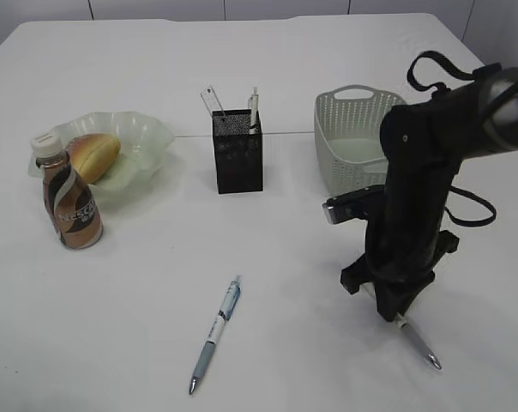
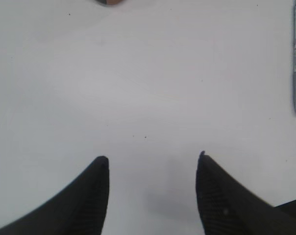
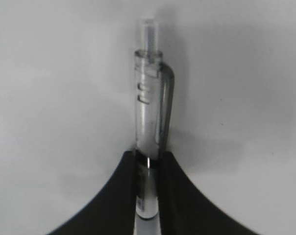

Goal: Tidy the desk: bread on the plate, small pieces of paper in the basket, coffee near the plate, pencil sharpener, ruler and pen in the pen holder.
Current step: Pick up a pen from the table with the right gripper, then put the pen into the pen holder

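Right gripper (image 3: 149,169) low at desk (image 1: 139,335), jaws pinched on clear pen (image 3: 149,112) near its middle; tip sticks out toward front edge
Risk: pen may swing or slip on lift
Left gripper (image 2: 153,166) wide apart, empty
Second pen (image 1: 216,333) lies loose mid-desk
Pen holder (image 1: 237,151) well apart, basket (image 1: 349,129) near arm; open room between

We see the desk (image 1: 156,326) evenly and brightly lit from above, its white top nearly washed out toward the far edge. Shadows are soft and short (a faint grey patch lies under the right gripper (image 3: 147,161) in its wrist view). That close view is drained of colour and soft, the pen (image 3: 149,112) slightly blurred. The exterior picture is mildly grainy.
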Tool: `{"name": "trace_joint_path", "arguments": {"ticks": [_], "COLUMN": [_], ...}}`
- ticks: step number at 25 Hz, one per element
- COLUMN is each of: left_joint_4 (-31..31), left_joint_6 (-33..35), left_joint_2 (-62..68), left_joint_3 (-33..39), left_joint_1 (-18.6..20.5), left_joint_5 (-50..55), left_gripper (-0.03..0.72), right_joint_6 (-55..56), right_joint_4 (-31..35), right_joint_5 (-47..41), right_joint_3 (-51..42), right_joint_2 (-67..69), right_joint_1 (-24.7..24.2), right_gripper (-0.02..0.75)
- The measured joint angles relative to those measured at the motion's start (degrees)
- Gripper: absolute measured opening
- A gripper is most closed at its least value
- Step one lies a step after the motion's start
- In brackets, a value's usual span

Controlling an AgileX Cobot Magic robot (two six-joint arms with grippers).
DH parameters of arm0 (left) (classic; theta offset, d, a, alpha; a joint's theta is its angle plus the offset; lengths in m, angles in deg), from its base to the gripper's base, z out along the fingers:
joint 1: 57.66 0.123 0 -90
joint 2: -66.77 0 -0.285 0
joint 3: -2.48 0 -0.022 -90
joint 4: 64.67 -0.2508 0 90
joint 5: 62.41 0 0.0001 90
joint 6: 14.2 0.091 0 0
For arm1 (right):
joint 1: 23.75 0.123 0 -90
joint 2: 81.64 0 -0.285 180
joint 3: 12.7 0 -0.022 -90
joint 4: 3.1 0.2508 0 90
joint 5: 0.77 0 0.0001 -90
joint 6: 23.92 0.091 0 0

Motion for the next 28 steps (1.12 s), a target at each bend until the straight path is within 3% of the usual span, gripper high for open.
{"name": "trace_joint_path", "arguments": {"ticks": [4,8,16,28], "left_joint_4": [0.12,2.01,3.27,3.41], "left_joint_6": [0.0,-0.1,-0.1,-0.1], "left_joint_2": [0.0,0.0,0.0,3.64], "left_joint_3": [0.0,0.0,0.0,0.0], "left_joint_1": [0.0,0.0,0.0,0.0], "left_joint_5": [0.09,-0.94,-6.59,-8.73], "left_gripper": [0.416,0.416,0.416,0.416], "right_joint_6": [7.74,11.39,11.94,11.94], "right_joint_4": [0.24,-0.71,-1.53,-4.61], "right_joint_5": [-1.34,5.26,28.84,59.19], "right_joint_3": [1.81,-1.35,-12.11,-11.06], "right_joint_2": [-1.72,-8.27,-18.62,-18.73], "right_joint_1": [0.0,0.0,0.0,0.95], "right_gripper": [0.06,0.06,0.06,0.059]}}
